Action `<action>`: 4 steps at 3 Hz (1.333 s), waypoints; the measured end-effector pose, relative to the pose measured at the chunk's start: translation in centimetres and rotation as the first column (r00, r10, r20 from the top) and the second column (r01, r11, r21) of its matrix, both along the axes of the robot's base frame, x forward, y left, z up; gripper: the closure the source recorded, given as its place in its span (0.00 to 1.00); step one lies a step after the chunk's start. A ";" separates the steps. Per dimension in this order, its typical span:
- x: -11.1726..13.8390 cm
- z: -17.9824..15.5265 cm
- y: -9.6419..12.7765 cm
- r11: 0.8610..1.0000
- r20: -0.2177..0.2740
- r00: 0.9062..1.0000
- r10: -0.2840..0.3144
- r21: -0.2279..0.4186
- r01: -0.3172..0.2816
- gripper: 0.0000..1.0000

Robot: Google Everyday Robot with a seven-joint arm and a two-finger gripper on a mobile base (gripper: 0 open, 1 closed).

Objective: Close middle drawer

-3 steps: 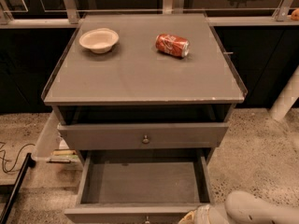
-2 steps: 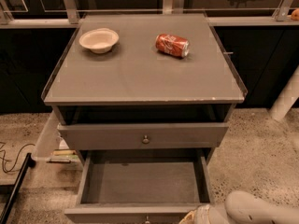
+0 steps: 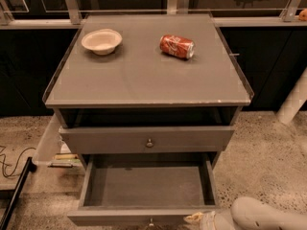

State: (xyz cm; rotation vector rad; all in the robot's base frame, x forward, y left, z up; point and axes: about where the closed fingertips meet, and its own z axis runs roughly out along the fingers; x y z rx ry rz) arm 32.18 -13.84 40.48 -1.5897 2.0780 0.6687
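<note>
The middle drawer [image 3: 148, 186] of the grey cabinet is pulled far out toward me. Its plain grey inside shows nothing in it. Its flat front [image 3: 120, 217] lies along the bottom edge of the view, with the small round knob [image 3: 151, 222] partly cut off. Above it, the top drawer front [image 3: 192, 139] with a like knob [image 3: 149, 143] stands out slightly from the cabinet. The lowest drawer is out of view. My gripper [image 3: 197, 219] is at the bottom right, against the right end of the middle drawer's front. The white arm [image 3: 261, 214] runs off to the right behind it.
On the cabinet top [image 3: 144, 75] a beige bowl [image 3: 101, 40] sits at the back left and a red soda can [image 3: 177, 46] lies on its side at the back right. A black cable [image 3: 12, 159] lies on the floor at left. A white post [image 3: 292, 99] stands at right.
</note>
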 end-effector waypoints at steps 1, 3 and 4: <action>0.1 0.0 0.0 1.000 0.003 1.000 0.002 0.001 -0.002 0.00; 8.7 -1.1 -2.1 0.998 0.053 0.997 0.058 0.007 -0.059 0.42; 8.5 -1.1 -2.1 0.998 0.053 0.997 0.058 0.007 -0.059 0.66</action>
